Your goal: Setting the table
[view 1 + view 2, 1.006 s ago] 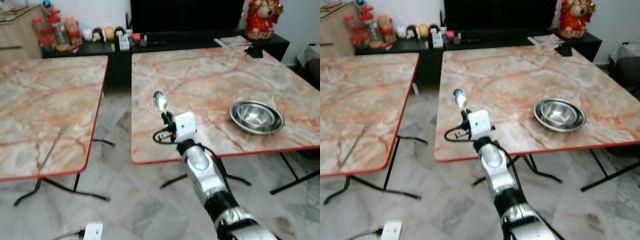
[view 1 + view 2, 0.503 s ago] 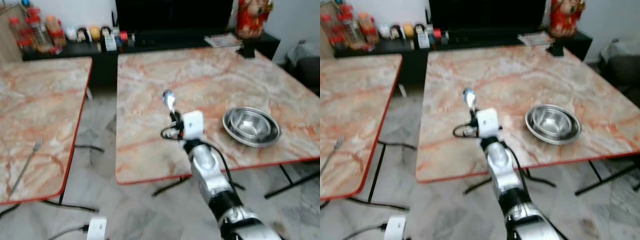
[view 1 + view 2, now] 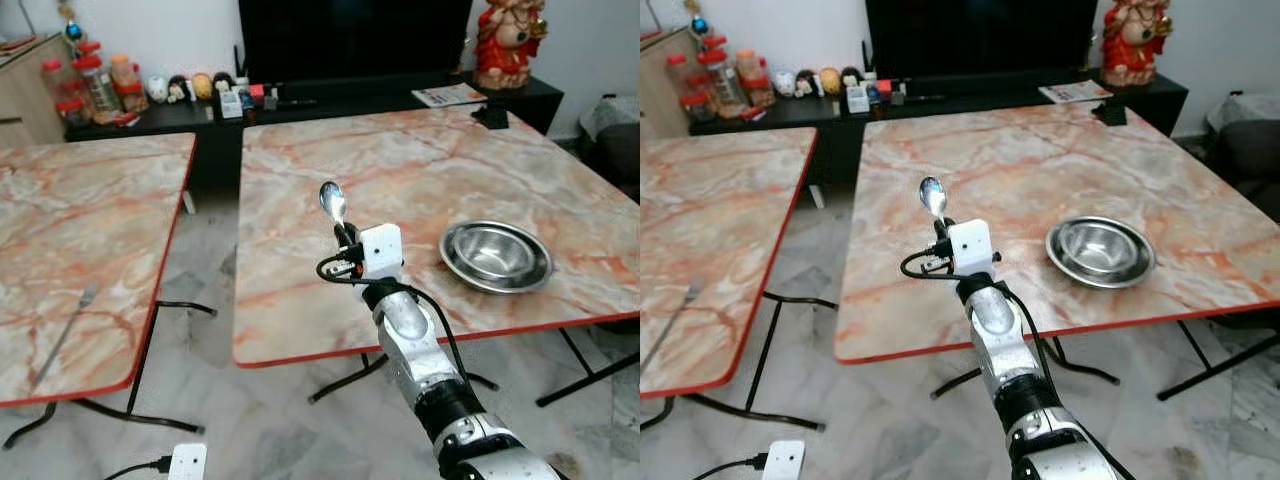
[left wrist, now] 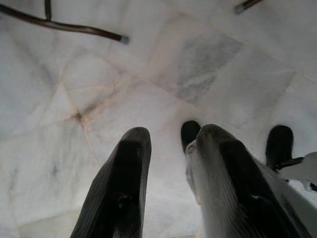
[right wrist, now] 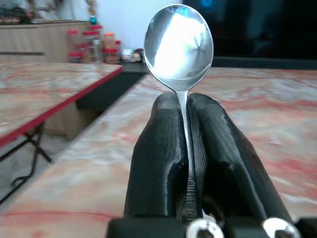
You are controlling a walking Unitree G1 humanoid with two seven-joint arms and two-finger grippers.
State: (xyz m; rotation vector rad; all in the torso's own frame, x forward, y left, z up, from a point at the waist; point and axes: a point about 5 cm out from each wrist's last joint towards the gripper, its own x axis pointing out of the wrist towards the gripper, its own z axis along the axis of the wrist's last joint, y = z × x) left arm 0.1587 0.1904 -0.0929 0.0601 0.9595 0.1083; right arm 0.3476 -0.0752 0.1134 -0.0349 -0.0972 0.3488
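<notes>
My right gripper (image 3: pixel 345 237) is shut on a silver spoon (image 3: pixel 331 202), whose bowl stands upright above the fingertips. It hovers over the front left part of the marble table (image 3: pixel 400 170). In the right wrist view the spoon (image 5: pixel 179 44) is clamped between the two black fingers (image 5: pixel 158 148). A steel bowl (image 3: pixel 496 255) rests on the same table, to the right of the gripper. A fork (image 3: pixel 62 335) lies near the front edge of the left marble table (image 3: pixel 90 220). My left gripper (image 4: pixel 166 148) hangs open over the floor, holding nothing.
A dark TV cabinet (image 3: pixel 300 100) with jars and small items runs along the back wall. A red figurine (image 3: pixel 505 45) stands at its right end. A gap of tiled floor (image 3: pixel 215 260) separates the two tables. The white camera housing on my left gripper is above the floor.
The camera has shifted and the right table now sits closer and more centred. My right gripper keeps the spoon upright over the table's front left area.
</notes>
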